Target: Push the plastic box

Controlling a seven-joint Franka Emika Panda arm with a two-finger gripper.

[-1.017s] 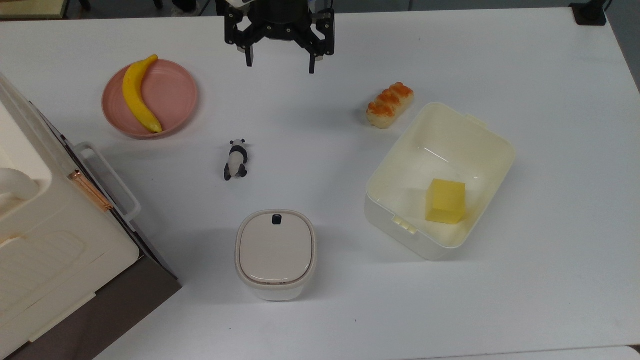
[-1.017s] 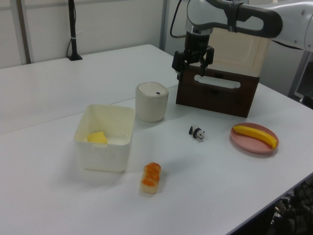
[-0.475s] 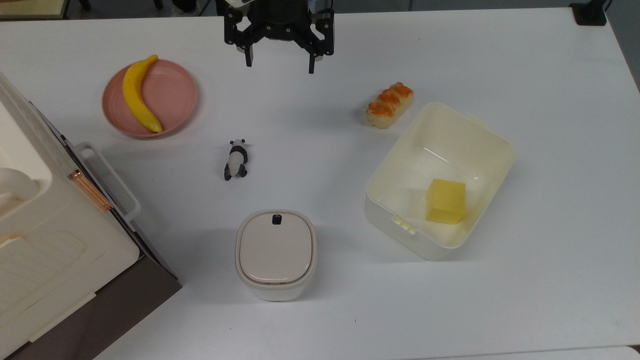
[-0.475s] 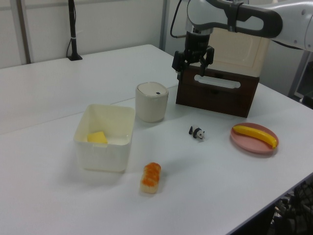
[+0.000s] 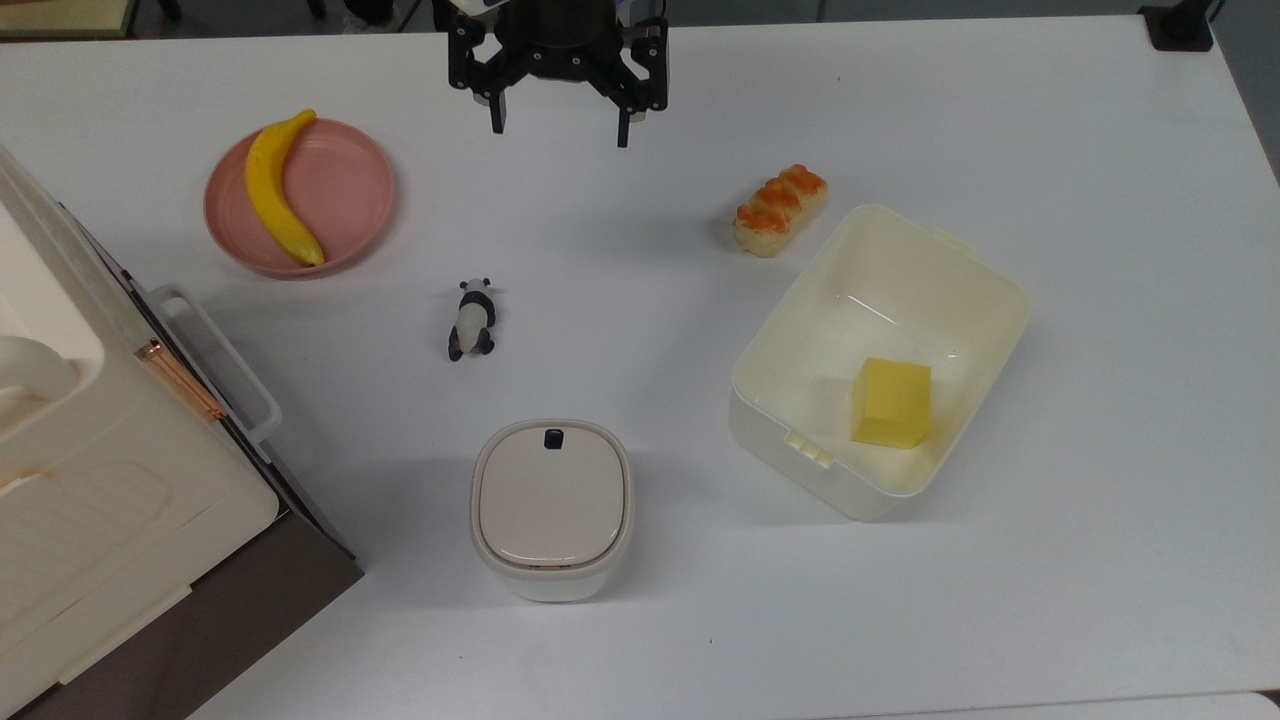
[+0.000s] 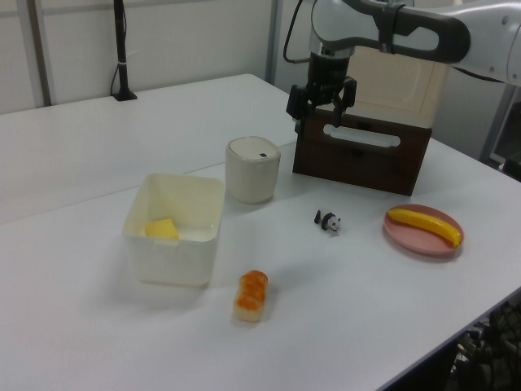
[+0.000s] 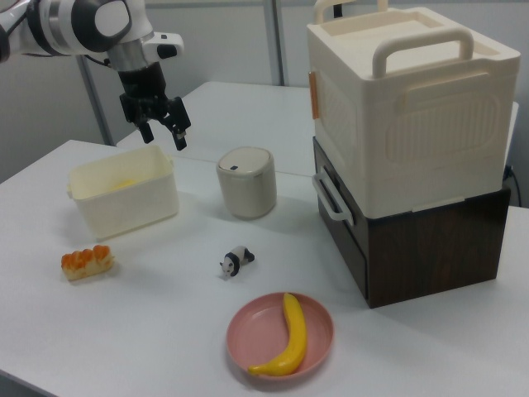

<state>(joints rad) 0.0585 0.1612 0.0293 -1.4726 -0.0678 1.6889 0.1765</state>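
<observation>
The plastic box [image 5: 900, 290] is a lidless cream-white tub sitting on the white table at the top view's right, with a yellow block [image 5: 890, 402] inside it. It also appears in the left view [image 6: 175, 261] and the right view [image 7: 124, 203]. My gripper [image 5: 560, 133] hangs open and empty at the top view's upper middle, well apart from the box. In the left view the gripper [image 6: 316, 122] is raised above the table, in front of the big case. The right view shows the gripper [image 7: 164, 139] hovering high above the table, apart from the box.
A bread roll [image 5: 780, 210] lies just beside the box's upper-left corner. A toy panda [image 5: 471, 318], a lidded white bin [image 5: 552, 505] and a pink plate [image 5: 345, 190] holding a banana [image 5: 275, 190] share the table. A big cream case [image 5: 60, 420] occupies the top view's left.
</observation>
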